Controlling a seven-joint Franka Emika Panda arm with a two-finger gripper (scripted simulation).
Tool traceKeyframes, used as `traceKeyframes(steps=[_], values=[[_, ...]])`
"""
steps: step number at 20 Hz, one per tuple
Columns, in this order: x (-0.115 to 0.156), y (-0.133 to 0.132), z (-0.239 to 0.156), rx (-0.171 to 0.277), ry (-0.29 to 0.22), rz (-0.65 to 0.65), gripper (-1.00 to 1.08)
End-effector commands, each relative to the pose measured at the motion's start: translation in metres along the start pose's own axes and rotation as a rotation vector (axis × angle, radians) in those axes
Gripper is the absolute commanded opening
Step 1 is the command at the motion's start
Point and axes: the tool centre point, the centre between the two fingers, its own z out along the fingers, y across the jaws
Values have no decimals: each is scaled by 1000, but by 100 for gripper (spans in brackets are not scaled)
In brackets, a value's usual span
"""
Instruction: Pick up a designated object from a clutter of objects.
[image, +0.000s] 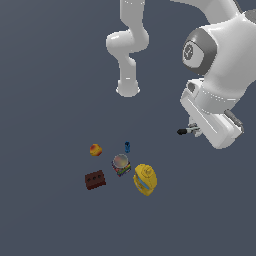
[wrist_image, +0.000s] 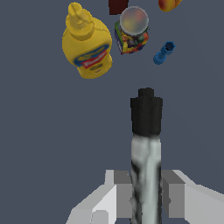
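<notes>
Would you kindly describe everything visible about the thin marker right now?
The marker is a slim stick with a black cap end and a mottled whitish-grey barrel. It sits clamped between the jaws of the gripper, its black end pointing outward. In the exterior view it juts sideways from the gripper, apart from the clutter further down in that view. Only the jaws touch it.

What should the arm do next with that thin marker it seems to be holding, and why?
Probably just keep the grip and lift a little more. In the wrist view the marker sits between the gripper fingers. In the exterior view it appears held off to the side of the can and yellow bottle, so the pick looks nearly complete.
</notes>
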Motion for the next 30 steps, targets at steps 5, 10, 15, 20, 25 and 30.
traceKeyframes(steps=[5, 10, 15, 20, 25, 30], values=[[0, -22, -51, -1, -1, -1, -100], [-1, -37, -83, -1, -2, -3, -100], [-1, -50, -110, -1, -2, -3, -100], [-1, -59, -129, -1, -3, -4, -100], [-1, -66, -141, -1, -4, -4, -100], [-2, -69, -147, -1, -4, -4, -100]])
